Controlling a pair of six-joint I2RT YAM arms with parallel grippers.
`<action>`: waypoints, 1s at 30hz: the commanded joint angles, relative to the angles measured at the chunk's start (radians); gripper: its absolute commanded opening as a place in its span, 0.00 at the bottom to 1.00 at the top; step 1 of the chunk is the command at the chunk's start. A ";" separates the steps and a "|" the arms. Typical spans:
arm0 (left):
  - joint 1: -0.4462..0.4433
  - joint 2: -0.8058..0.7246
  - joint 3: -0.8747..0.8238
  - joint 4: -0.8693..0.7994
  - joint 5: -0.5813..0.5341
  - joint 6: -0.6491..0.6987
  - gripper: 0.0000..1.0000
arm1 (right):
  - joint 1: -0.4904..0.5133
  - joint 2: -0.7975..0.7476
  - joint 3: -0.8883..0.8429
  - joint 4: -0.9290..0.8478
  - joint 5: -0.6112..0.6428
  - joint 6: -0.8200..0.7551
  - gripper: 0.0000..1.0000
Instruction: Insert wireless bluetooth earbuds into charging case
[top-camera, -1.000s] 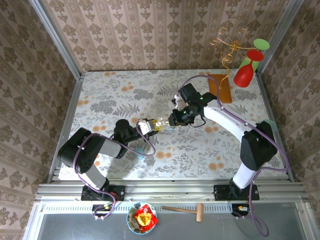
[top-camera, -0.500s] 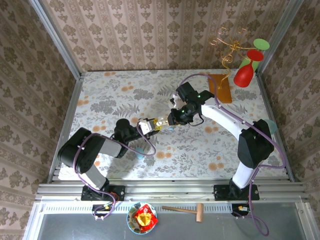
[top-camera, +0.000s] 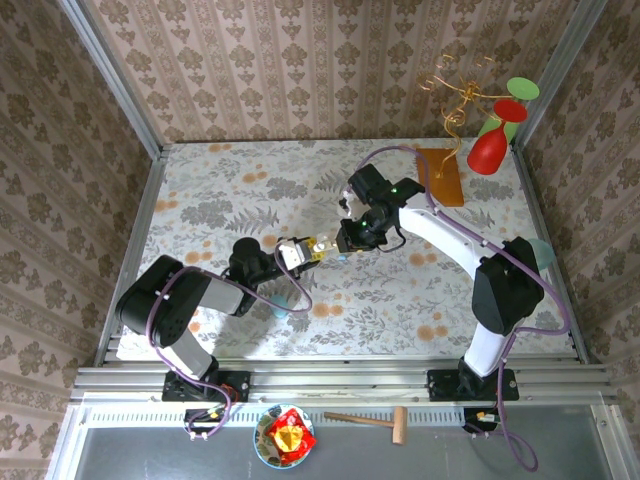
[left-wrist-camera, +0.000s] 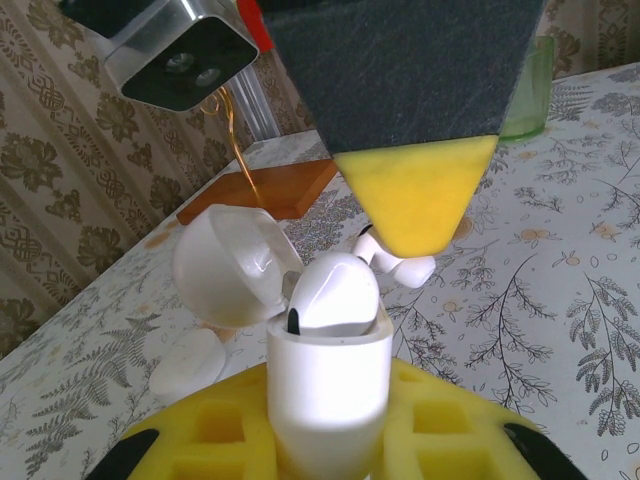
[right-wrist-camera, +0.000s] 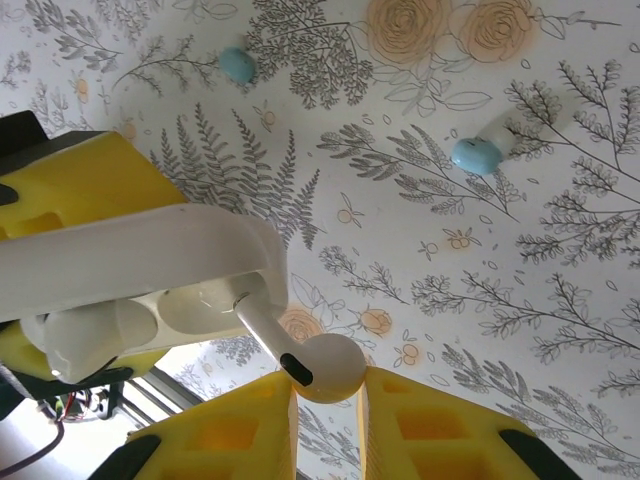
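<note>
Top external view: your two arms meet tip to tip above the middle of the worktop (top-camera: 200, 190), well away from its edges.
Left gripper (top-camera: 295, 254): closed on the charging case (left-wrist-camera: 330, 390). Its yellow pads clamp the lower body and hold the case upright, off the worktop.
Lid (left-wrist-camera: 232, 262): swung open and tipped back to one side, so both wells are exposed.
Seated earbud (left-wrist-camera: 336, 292): one white bud already sits in its well, stem down.
Empty well (right-wrist-camera: 200, 305): right beside the filled one, facing the right arm.
Held earbud (right-wrist-camera: 320, 365): white, with its stem tip at the mouth of the empty well. You cannot tell how far in it has gone.
Right gripper (right-wrist-camera: 328, 400): closed on the held earbud, pinching its rounded head between the yellow pads.
Step in hand: you are inserting the second bud, with the first apparently done.
Next move: keep the left arm steady and press along the line of the stem. A skewed push would likely jam on the rim. Let go only once the head is seated.
Other things: two small pale blue objects (right-wrist-camera: 238, 65) lie on the worktop below. Leave them.
</note>
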 joint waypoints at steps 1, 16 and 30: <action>-0.010 0.000 0.008 0.032 0.002 0.032 0.00 | 0.009 0.020 0.038 -0.065 0.049 -0.017 0.21; -0.022 0.005 0.019 0.032 0.006 0.038 0.00 | 0.021 0.067 0.102 -0.102 0.061 -0.027 0.21; -0.039 0.026 0.028 0.032 0.015 0.039 0.00 | 0.027 0.075 0.126 -0.096 0.056 -0.032 0.21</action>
